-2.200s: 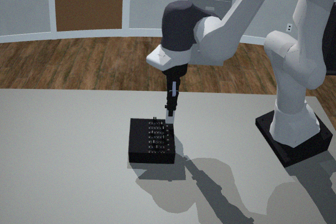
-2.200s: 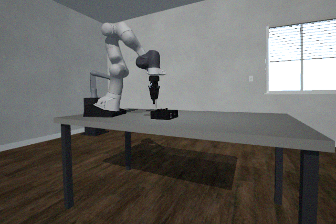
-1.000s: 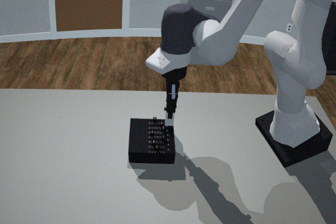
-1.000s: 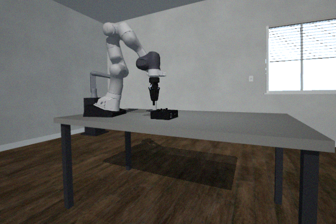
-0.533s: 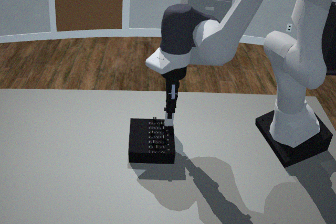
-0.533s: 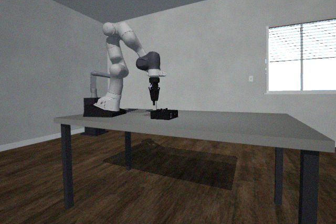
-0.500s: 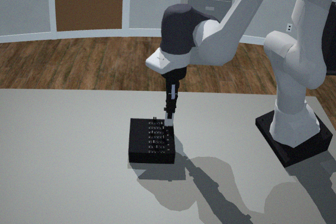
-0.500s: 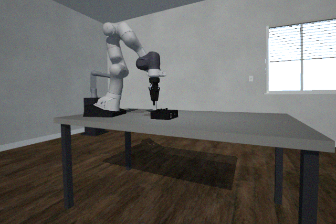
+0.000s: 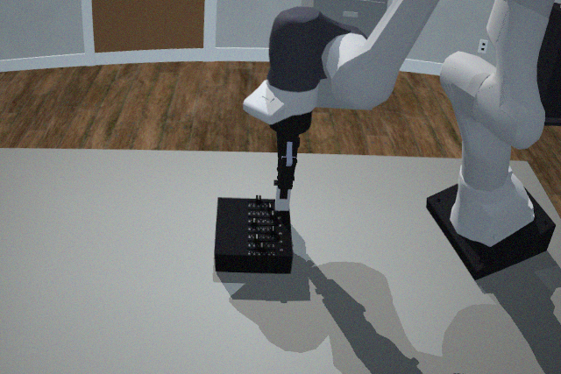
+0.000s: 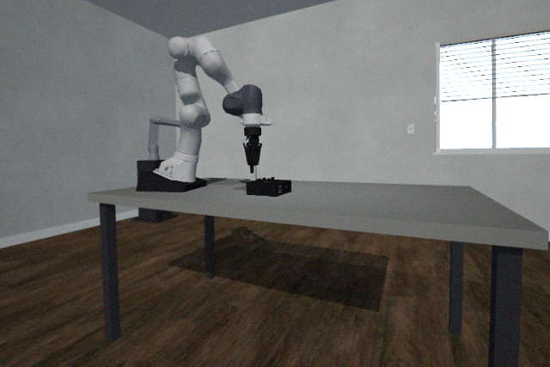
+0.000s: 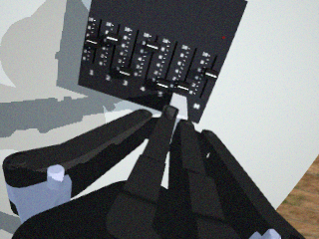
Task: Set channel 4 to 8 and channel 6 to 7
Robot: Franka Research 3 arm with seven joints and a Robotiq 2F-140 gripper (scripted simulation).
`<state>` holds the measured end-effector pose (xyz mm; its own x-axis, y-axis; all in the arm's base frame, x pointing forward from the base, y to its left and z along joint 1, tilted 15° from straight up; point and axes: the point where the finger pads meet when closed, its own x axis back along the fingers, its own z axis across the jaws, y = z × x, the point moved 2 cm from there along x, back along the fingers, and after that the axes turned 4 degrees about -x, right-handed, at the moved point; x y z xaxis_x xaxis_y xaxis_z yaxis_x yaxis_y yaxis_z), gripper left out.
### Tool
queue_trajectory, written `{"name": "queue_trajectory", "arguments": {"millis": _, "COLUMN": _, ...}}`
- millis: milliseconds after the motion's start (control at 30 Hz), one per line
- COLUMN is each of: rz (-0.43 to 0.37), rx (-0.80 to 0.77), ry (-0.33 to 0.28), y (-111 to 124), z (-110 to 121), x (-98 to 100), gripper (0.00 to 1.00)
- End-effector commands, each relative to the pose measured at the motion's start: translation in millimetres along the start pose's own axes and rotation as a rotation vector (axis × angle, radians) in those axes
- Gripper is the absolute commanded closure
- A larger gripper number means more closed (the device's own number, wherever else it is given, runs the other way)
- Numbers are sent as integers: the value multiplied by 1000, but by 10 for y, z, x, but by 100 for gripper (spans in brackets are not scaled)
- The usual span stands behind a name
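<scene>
The lighting desk [image 9: 253,236] is a small black box standing flat on the grey table, with several faders in a row across its top. It also shows in the wrist view [image 11: 159,46] and in the exterior view [image 10: 268,186]. My gripper [image 9: 281,205] is shut and empty, pointing straight down. Its tips [image 11: 169,112] sit at the desk's edge nearest the arm's base, close to the lower end of the fader slots [image 11: 174,70]. The fader caps stand at differing heights; I cannot read their levels. I cannot tell whether the tips touch a cap.
The arm's black base [image 9: 491,230] stands on the table to the right of the desk. The table's far edge [image 9: 136,149] lies behind the desk, with wooden floor beyond.
</scene>
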<state>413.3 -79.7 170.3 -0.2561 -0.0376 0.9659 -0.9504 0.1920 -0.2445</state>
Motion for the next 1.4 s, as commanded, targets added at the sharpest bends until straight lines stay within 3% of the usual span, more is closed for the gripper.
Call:
{"name": "queue_trajectory", "arguments": {"millis": 0, "rz": 1, "rx": 4, "ry": -2, "y": -11, "z": -3, "x": -3, "gripper": 100}}
{"name": "queue_trajectory", "arguments": {"millis": 1367, "rz": 1, "rx": 4, "ry": -2, "y": -183, "z": -15, "x": -2, "gripper": 100}}
